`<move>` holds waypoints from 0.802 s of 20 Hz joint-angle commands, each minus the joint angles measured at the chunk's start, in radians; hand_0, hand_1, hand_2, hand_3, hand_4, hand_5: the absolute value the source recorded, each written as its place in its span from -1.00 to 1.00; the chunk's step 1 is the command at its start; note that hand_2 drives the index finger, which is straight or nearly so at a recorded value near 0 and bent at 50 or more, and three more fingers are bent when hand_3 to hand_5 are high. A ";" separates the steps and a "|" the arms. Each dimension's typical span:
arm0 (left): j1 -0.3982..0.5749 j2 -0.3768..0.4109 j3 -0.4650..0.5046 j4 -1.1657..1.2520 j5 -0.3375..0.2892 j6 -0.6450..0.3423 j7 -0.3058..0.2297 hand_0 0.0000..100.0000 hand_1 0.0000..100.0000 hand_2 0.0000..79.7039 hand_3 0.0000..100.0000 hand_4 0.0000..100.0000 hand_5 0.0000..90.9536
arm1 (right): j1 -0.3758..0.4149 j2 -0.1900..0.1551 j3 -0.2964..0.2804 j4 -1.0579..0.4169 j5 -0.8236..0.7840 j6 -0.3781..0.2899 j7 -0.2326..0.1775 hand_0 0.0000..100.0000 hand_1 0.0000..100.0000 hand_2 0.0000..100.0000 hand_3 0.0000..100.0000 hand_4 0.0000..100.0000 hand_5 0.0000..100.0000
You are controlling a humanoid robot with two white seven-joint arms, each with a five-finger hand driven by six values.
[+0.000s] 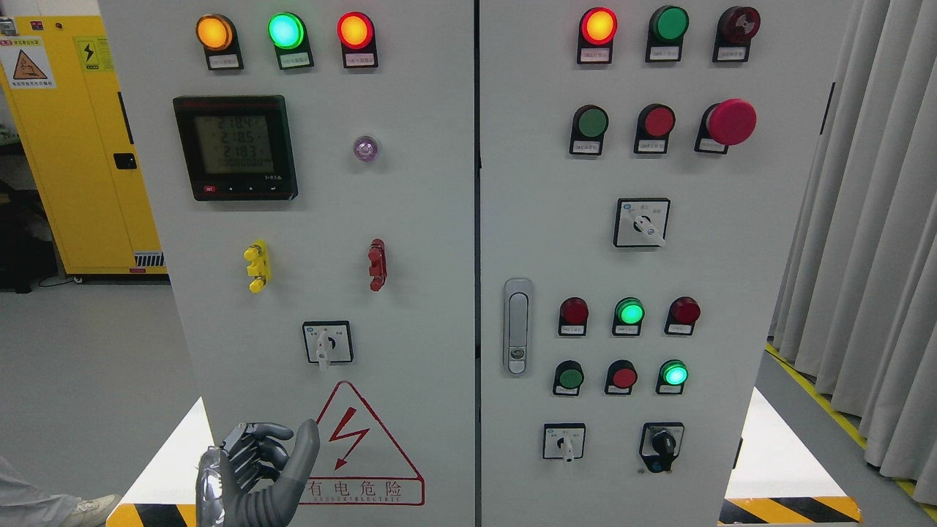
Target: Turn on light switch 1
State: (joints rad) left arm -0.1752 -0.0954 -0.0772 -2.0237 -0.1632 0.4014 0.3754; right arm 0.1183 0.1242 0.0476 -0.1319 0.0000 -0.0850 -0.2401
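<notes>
- Background: a grey electrical cabinet (410, 219) is filling the view, with a yellow safety cabinet (80, 146) off to the left, pleated curtains (864, 219) on the right, and black-yellow hazard tape (790, 509) running along the floor.
- The left hand (256, 472) is hanging low at the bottom left, in front of the left door; four fingers (252, 446) are curling in toward the palm, the thumb is sticking up, and it is gripping nothing.
- The right hand is not showing.
- Which control is "switch 1" is unclear, as the labels are too small to read; I am guessing the rotary selector switch (327, 342) just above and slightly right of the thumb tip, over the red warning triangle (362, 446).
- Its white knob is pointing down; other similar selectors (641, 223) (564, 441) are sitting far right of the fingers, on the right door.
- Handling, as a judgement: rigid plastic knob, fixed to the panel, nothing to lift, likely turning with a spring detent click; smooth and small, so fingertips could be slipping off.
- Best hold is probably a pinch across the flat sides of the knob's pointer with thumb and forefinger, twisting about its axis instead of pushing.
- The yellow terminal (257, 266) and red terminal (377, 264) are sitting higher above the fingers; I would be avoiding them.
</notes>
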 commanded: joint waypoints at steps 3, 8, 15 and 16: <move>-0.049 -0.029 -0.029 -0.001 -0.078 0.023 0.000 -0.65 0.44 0.55 0.77 0.66 0.69 | 0.000 0.000 0.000 0.000 -0.029 0.001 -0.001 -1.00 0.00 -0.92 -1.00 -1.00 -1.00; -0.059 -0.032 -0.027 0.000 -0.079 0.059 0.003 -0.64 0.45 0.54 0.77 0.66 0.69 | 0.000 0.000 0.000 0.000 -0.029 0.001 -0.001 -1.00 0.00 -0.92 -1.00 -1.00 -1.00; -0.093 -0.040 -0.023 0.005 -0.072 0.103 0.023 -0.75 0.47 0.52 0.77 0.66 0.72 | 0.000 0.000 0.000 0.000 -0.029 0.001 -0.001 -1.00 0.00 -0.92 -1.00 -1.00 -1.00; -0.095 -0.040 -0.023 0.005 -0.072 0.103 0.023 -0.75 0.47 0.52 0.77 0.66 0.72 | 0.000 0.000 0.000 0.000 -0.029 0.001 0.001 -1.00 0.00 -0.92 -1.00 -1.00 -1.00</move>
State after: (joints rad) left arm -0.2482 -0.1215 -0.0971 -2.0220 -0.2340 0.4945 0.3958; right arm 0.1183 0.1243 0.0476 -0.1319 0.0000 -0.0850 -0.2401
